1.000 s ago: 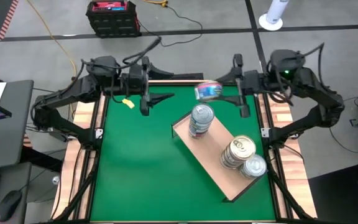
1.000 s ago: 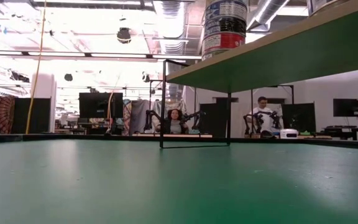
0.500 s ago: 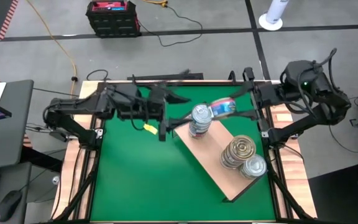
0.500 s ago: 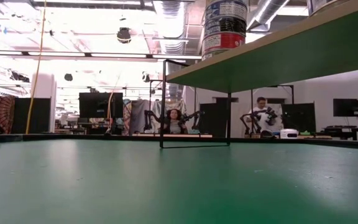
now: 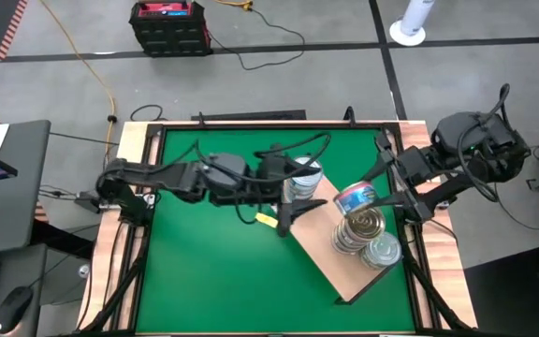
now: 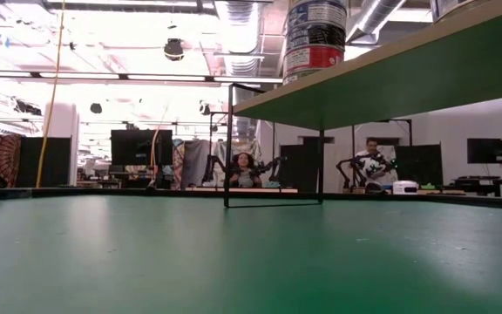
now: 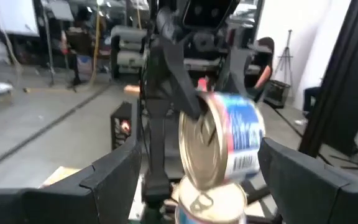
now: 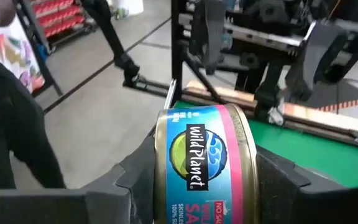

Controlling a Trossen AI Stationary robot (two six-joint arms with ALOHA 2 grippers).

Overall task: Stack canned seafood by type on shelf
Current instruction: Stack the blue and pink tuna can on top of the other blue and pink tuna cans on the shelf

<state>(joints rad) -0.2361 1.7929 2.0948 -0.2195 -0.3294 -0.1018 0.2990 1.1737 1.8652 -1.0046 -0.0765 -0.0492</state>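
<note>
Pinching a blue-labelled tin (image 8: 205, 165) between them, the right fingers (image 8: 278, 180) apparently hover over the shelf (image 5: 321, 257).

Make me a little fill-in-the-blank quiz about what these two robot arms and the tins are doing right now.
1. The right end effector is closed on a blue-labelled ____, the held can.
2. The label on the held can reads "Wild ____".
3. The wooden shelf lies on a ____ mat.
4. The fingers of the left end effector, beside the blue stack, are ____.

Missing words: can; Planet; green; open
</note>
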